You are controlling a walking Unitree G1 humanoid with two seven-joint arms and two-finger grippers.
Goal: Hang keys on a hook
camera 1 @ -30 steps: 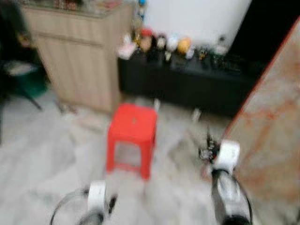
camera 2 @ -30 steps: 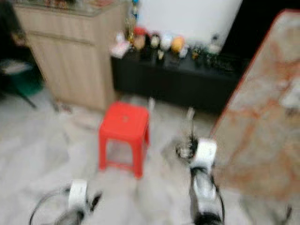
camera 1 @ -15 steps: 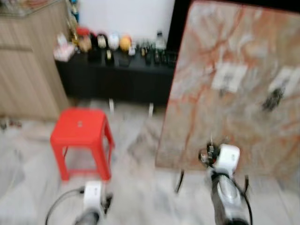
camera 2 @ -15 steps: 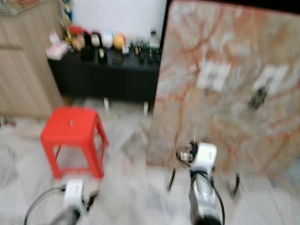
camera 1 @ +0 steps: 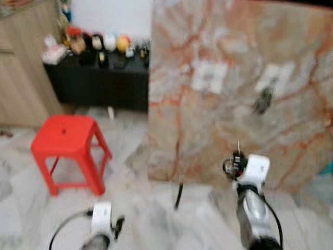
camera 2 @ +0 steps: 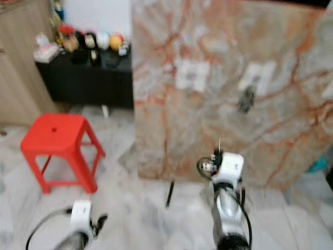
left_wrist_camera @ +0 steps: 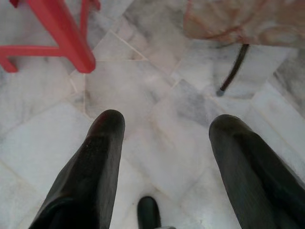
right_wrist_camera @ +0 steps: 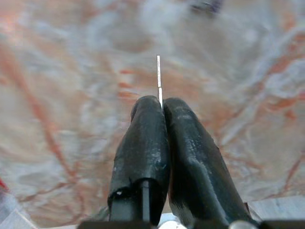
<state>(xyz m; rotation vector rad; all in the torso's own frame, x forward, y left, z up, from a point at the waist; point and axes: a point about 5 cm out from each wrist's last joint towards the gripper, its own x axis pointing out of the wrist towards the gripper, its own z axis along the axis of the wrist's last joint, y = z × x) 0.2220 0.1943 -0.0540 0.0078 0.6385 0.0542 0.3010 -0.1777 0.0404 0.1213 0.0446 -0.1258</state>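
Observation:
A large marble-patterned board [camera 1: 229, 120] stands upright ahead, resting on thin black legs [camera 1: 178, 195]. It carries three white plates [camera 1: 209, 77] [camera 1: 274, 77], and a small dark thing [camera 1: 264, 100], too blurred to identify, hangs below the middle plate. My right gripper [right_wrist_camera: 161, 102] is raised in front of the board's lower part and shut on a key. The key shows as a thin silver sliver [right_wrist_camera: 158, 76] sticking out past the fingertips. My left gripper [left_wrist_camera: 167, 122] hangs low over the floor, open, with nothing between its fingers.
A red plastic stool [camera 1: 67, 146] stands on the pale marble floor [camera 1: 135, 219] to the left. Behind it a low black cabinet [camera 1: 99, 83] holds several small figurines, and a wooden cabinet [camera 1: 18, 78] stands at the far left. The stool's leg [left_wrist_camera: 62, 38] is near my left gripper.
The camera has swung right: the stool and cabinets slid left, and the marble board now takes up most of the view. The left arm has barely moved; the right gripper has risen slightly.

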